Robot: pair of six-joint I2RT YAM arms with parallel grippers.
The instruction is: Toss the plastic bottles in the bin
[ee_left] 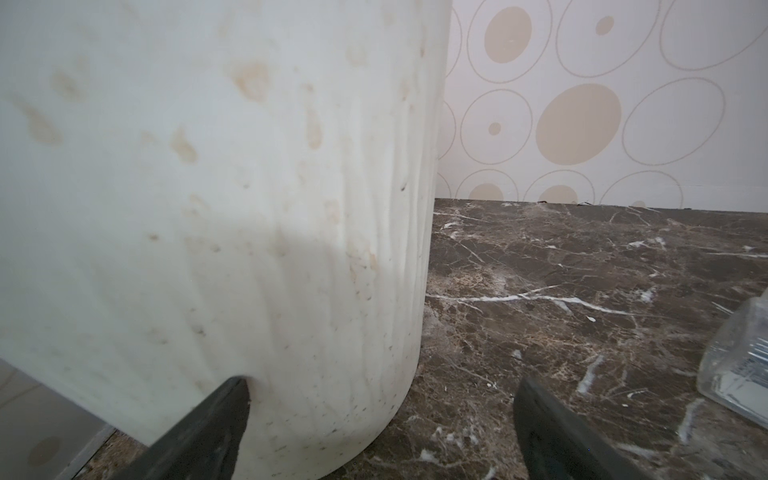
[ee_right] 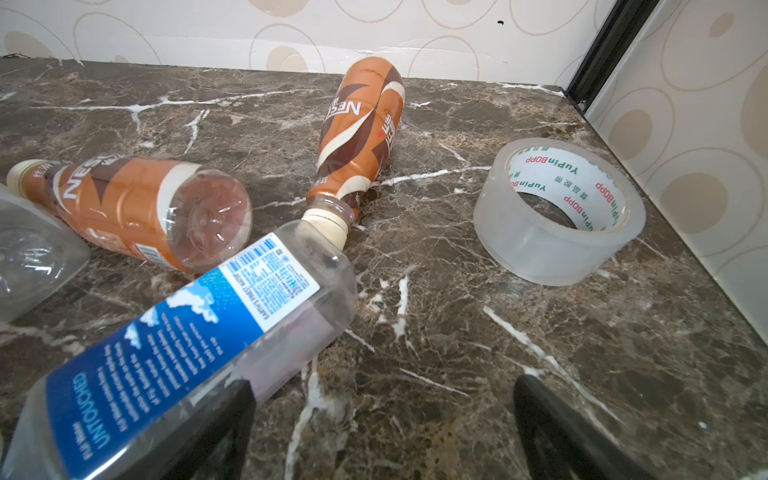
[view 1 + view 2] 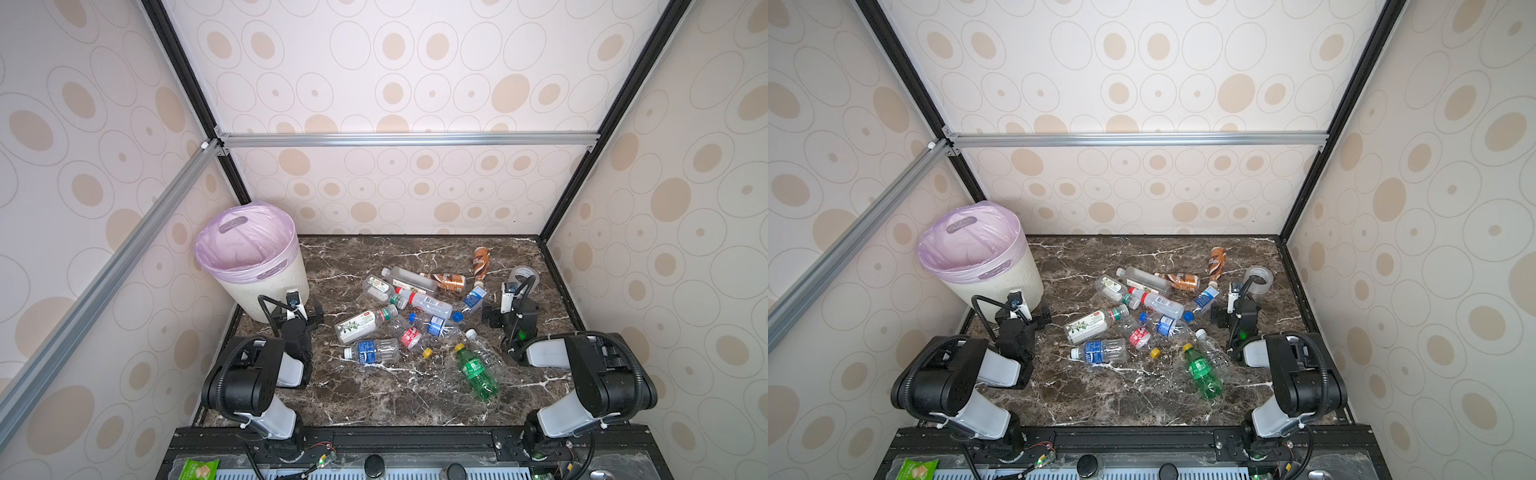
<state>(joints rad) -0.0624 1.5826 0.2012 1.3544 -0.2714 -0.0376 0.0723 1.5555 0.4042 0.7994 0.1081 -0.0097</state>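
Left gripper, wide and empty, is just beside the round off-white ribbed bin; right gripper, equally wide, is at the right edge of the small plastic bottles.

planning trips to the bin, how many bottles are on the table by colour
brown bottles: 2
green bottle: 1
clear bottles: 9
total: 12
The clear ones overlap in the pile, so 9 is a best read.
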